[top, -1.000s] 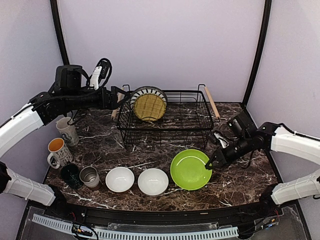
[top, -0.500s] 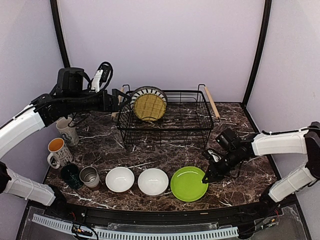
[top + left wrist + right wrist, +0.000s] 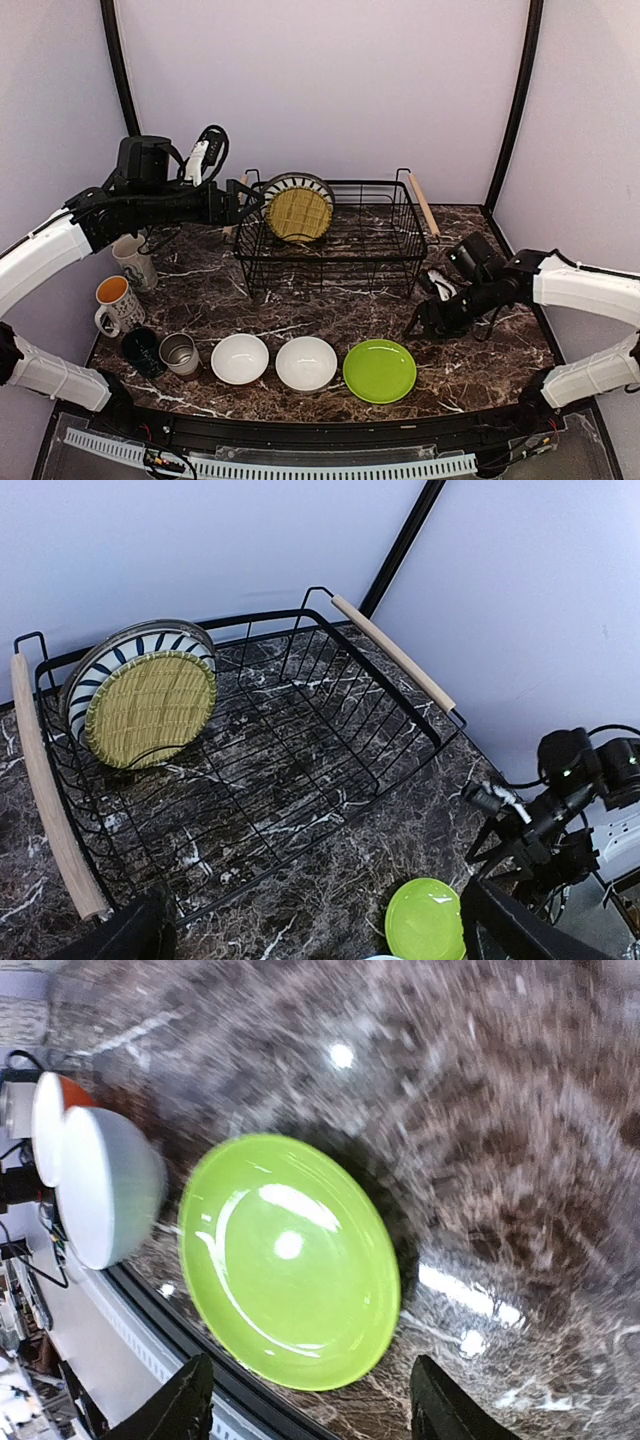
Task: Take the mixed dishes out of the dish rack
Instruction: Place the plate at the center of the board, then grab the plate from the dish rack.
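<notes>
Green plate [image 3: 379,371] now lies flat on the table [image 3: 480,362] beside the white bowls [image 3: 306,362]. The right gripper [image 3: 415,325] has let go and pulled back, fingers apart. Left gripper [image 3: 248,203] waits wide open by the rack [image 3: 330,272], where three plates [image 3: 299,214] are left to take out.

Right wrist view: the tabletop [image 3: 500,1080] is blurred; the orange bowl [image 3: 60,1110] shows only a sliver behind the white bowl [image 3: 105,1195]. The yellow plate [image 3: 150,705] hides most of the striped plate [image 3: 125,648] behind it.
</notes>
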{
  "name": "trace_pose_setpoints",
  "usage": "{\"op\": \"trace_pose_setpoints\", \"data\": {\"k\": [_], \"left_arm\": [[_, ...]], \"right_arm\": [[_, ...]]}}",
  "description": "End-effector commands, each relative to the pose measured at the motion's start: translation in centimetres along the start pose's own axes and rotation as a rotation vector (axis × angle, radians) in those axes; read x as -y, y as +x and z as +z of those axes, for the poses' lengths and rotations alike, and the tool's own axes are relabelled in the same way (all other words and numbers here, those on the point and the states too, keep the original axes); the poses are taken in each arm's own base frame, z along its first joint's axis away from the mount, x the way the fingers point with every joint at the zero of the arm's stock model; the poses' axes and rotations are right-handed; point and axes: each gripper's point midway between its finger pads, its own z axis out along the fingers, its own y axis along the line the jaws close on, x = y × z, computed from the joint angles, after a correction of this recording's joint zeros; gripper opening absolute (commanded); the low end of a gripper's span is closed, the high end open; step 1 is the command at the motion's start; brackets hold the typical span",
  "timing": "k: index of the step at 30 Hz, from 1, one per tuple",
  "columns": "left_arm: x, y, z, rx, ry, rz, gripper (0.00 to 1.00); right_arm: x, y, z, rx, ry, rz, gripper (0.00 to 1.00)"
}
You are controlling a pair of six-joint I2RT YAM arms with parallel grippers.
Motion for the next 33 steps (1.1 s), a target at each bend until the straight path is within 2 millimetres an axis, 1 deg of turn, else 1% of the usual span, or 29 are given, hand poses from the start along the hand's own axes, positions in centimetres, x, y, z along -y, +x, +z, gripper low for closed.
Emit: {"op": "trace_pose_setpoints", "data": {"k": [1, 3, 5, 6, 9, 10, 11, 13, 15, 16, 19, 21, 23, 24, 25, 29, 33], "left_arm": [[-0.2, -0.7, -0.4, 0.014, -0.017, 0.038, 0.98], [-0.1, -1.2, -0.6, 0.028, -0.024, 0.054, 0.98], [0.0, -1.8, -0.9, 0.044, -0.028, 0.071, 0.98], [0.1, -2.2, -1.1, 0.048, -0.029, 0.081, 0.99], [0.3, -2.9, -1.4, 0.048, -0.035, 0.102, 0.99], [0.4, -3.1, -1.6, 0.046, -0.036, 0.113, 0.99], [0.4, -3.2, -1.7, 0.045, -0.041, 0.125, 0.99], [0.4, -3.6, -2.2, 0.049, -0.055, 0.146, 0.99], [0.1, -3.9, -2.6, 0.056, -0.077, 0.168, 0.99], [-0.2, -4.0, -2.7, 0.061, -0.098, 0.173, 0.99], [-0.9, -4.2, -2.9, 0.071, -0.138, 0.206, 0.99], [-1.3, -4.3, -3.0, 0.076, -0.164, 0.227, 0.99], [-1.7, -4.4, -3.0, 0.085, -0.183, 0.246, 0.99], [-1.9, -4.4, -3.0, 0.086, -0.188, 0.250, 0.99], [-2.1, -4.3, -2.9, 0.085, -0.192, 0.255, 0.99], [-3.1, -3.8, -2.9, 0.077, -0.214, 0.255, 0.99], [-4.1, -3.2, -2.8, 0.067, -0.233, 0.253, 0.99]], "right_arm": [[-5.1, -4.7, -6.1, 0.242, -0.067, -0.215, 0.68], [-7.0, -7.6, -8.3, 0.354, -0.064, -0.317, 0.73], [-8.9, -11.3, -10.0, 0.442, -0.032, -0.414, 0.75], [-9.7, -13.4, -10.6, 0.475, -0.007, -0.451, 0.75], [-11.8, -19.7, -11.5, 0.552, 0.062, -0.533, 0.76], [-12.1, -21.8, -10.6, 0.550, 0.071, -0.544, 0.76], [-12.9, -23.6, -10.5, 0.564, 0.060, -0.563, 0.76], [-14.5, -26.7, -9.9, 0.583, 0.034, -0.610, 0.76], [-15.3, -29.5, -8.7, 0.594, 0.026, -0.649, 0.76], [-16.2, -31.2, -8.7, 0.616, 0.017, -0.679, 0.76], [-16.2, -34.9, -6.8, 0.635, 0.017, -0.698, 0.74], [-15.8, -37.0, -5.5, 0.642, 0.006, -0.696, 0.71], [-15.2, -38.6, -4.2, 0.643, -0.014, -0.692, 0.69], [-15.0, -39.3, -3.8, 0.646, -0.023, -0.687, 0.66], [-14.3, -39.9, -2.7, 0.636, -0.031, -0.681, 0.63], [-12.8, -41.1, -0.2, 0.637, -0.058, -0.683, 0.58], [-12.3, -41.4, 1.4, 0.633, -0.078, -0.708, 0.52]]}}
